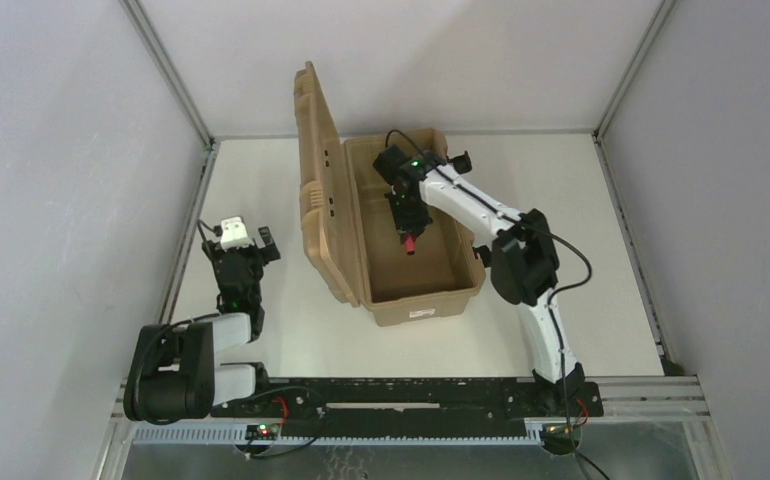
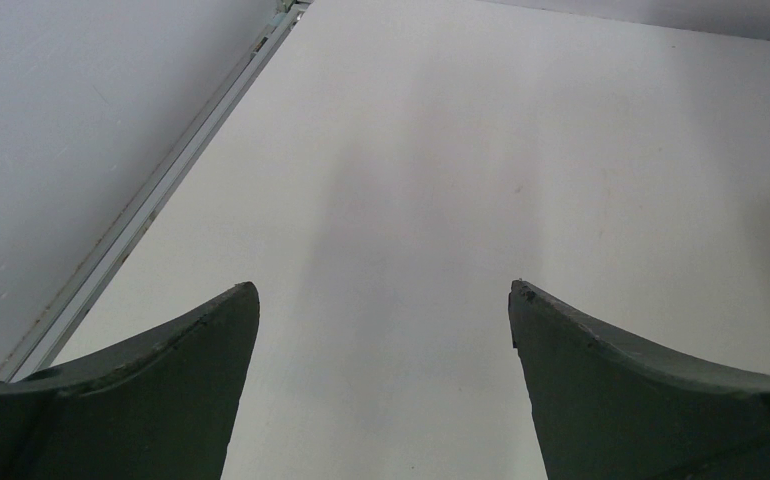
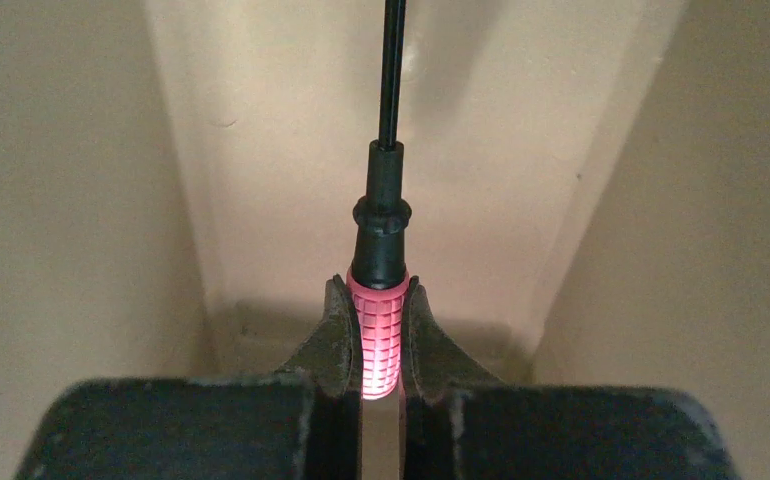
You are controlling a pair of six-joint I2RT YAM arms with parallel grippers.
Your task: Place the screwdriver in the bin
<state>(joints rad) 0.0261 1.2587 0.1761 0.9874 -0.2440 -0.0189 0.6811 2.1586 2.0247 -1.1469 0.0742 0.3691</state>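
Down inside the open bin (image 1: pixel 423 308), the right gripper (image 3: pixel 378 303) clamps the screwdriver (image 3: pixel 382 235) by its red handle, the dark shaft sticking straight out beyond its fingertips.

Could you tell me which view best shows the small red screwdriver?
Right wrist view: the small red screwdriver is centred, handle clamped by the right gripper. The top view shows only a red speck in the tan plastic bin; the left wrist view misses it.

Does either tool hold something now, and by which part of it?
The right tool grips the screwdriver by its red handle, inside the bin, with the dark shaft free. The left tool is open and holds nothing.
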